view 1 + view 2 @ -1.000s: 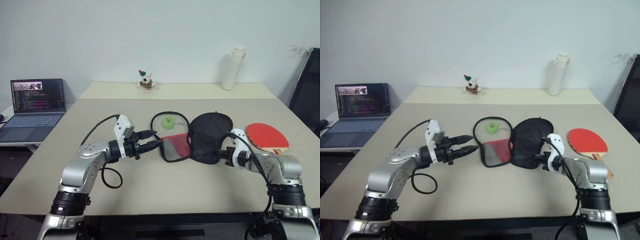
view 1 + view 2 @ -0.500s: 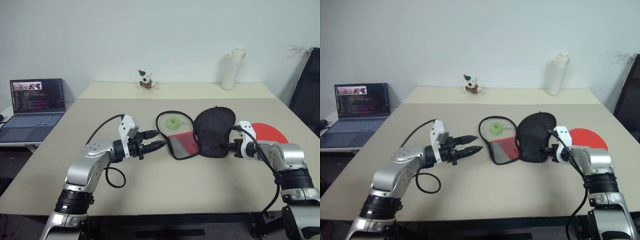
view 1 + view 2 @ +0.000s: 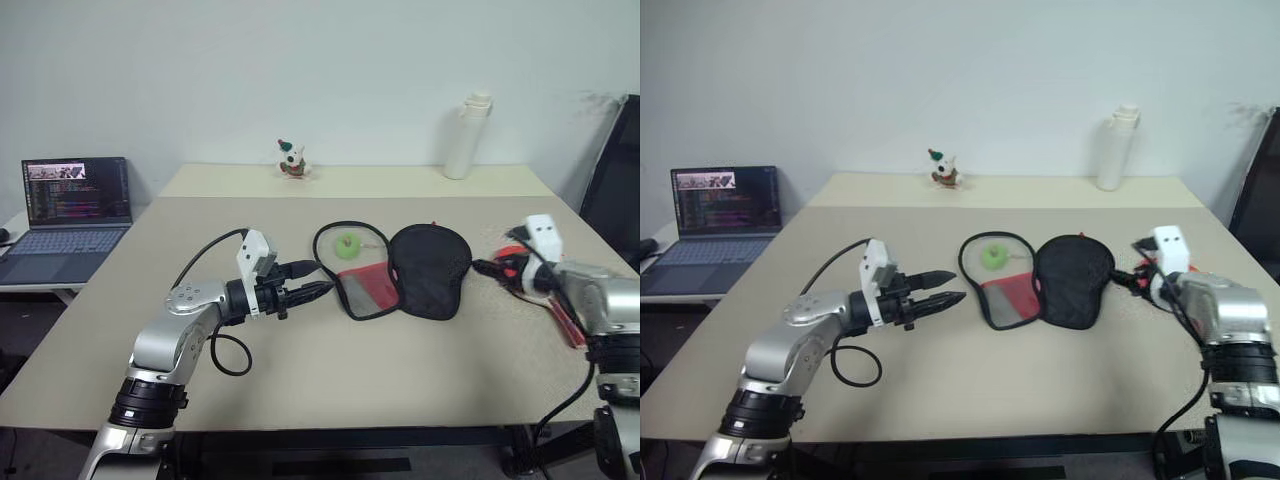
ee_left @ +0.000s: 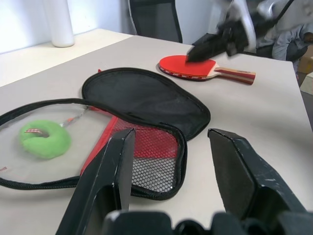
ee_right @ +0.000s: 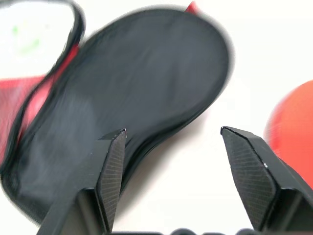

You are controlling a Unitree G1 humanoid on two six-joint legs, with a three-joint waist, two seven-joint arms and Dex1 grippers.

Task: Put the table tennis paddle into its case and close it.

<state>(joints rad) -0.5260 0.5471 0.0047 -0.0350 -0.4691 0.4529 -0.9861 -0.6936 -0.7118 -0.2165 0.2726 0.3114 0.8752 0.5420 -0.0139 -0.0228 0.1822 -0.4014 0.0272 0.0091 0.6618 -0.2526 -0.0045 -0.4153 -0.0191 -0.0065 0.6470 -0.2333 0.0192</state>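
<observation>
Lying unzipped at the centre of the frame, the case [image 3: 400, 270] is spread flat on the beige table [image 3: 300, 370]: black fabric flap [image 3: 432, 268] on the right, red mesh part [image 3: 365, 290] beside it, and a clear flap with a green ring-shaped zipper pull [image 3: 346, 244] to the upper left. The table tennis paddle [image 4: 195, 66] is seen apart from the case, right of centre near the frame edge, red face up, handle pointed away from the case; it is partly hidden by the right arm in the head views. The right gripper [image 3: 1124, 278] is held above the table btw. case and paddle, fingers spread wide, nothing grasped. The left gripper [image 3: 318, 287] is kept just left of the case, fingers parted, empty. At the far table edge a white bottle [image 3: 464, 138] and a small figurine [image 3: 291, 160] are seen; a laptop [image 3: 72, 215] is at the left edge.
</observation>
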